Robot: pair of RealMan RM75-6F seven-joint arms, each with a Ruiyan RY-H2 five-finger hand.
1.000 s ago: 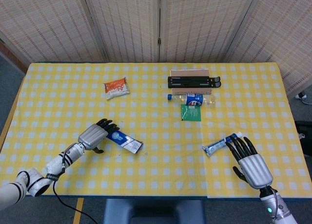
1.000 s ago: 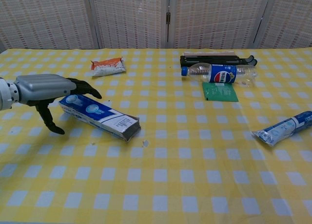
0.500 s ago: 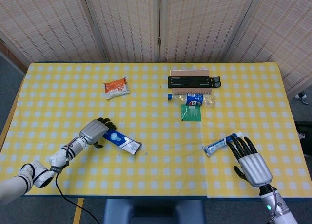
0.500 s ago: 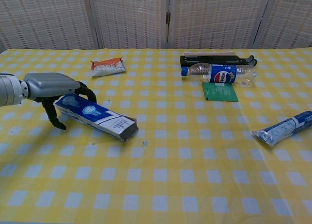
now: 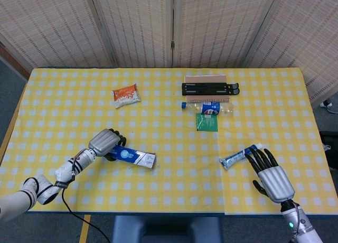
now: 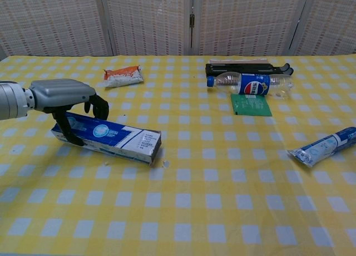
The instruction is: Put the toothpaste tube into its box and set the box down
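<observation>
Since a second ago, my left robot hand [image 6: 67, 100] has closed around the left end of the toothpaste box [image 6: 108, 138] and turned it, so its open end now faces right along the yellow checked counter [image 6: 183, 211]. That grip means the box is ready to lift. My right robot hand [image 5: 272, 175] rests with fingers spread and empty, just beside the toothpaste tube [image 6: 325, 146], which I still need to pick up.
</observation>
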